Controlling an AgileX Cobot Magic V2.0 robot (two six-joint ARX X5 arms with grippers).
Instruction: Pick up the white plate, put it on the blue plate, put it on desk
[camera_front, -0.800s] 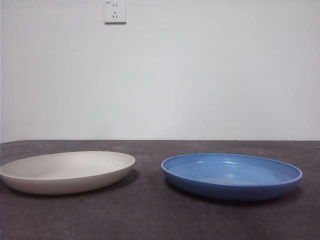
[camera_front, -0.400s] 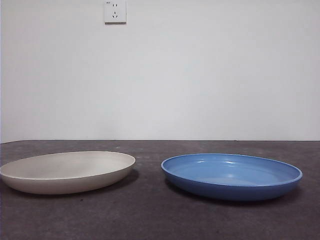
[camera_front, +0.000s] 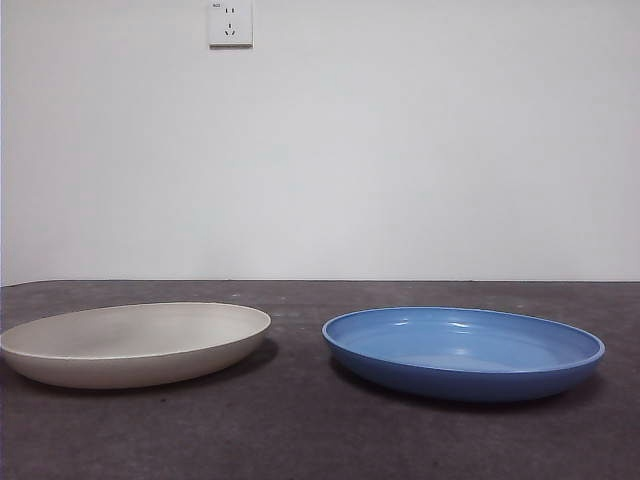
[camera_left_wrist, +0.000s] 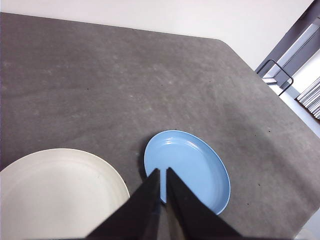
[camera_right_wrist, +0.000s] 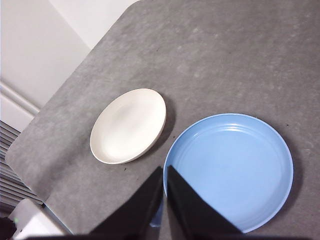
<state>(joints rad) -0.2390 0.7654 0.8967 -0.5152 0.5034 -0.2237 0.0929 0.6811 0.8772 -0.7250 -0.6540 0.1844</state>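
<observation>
Both grippers' jaws were pressed together, high above desk | risk: matte cream round plate rim slipping from any later grasp, knocking adjacent glossy blue round plate

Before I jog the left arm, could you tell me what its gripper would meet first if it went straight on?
Probably the blue plate: the left gripper points at its near rim, fingers shut and high above it. Depth is unclear.

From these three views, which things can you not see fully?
- White plate: left wrist view, cut off by the picture's edges.
- Blue plate: right wrist view, near rim hidden behind the right gripper.
- Blue plate, left wrist view: part covered by the left gripper.
- Front view: neither gripper visible.
</observation>
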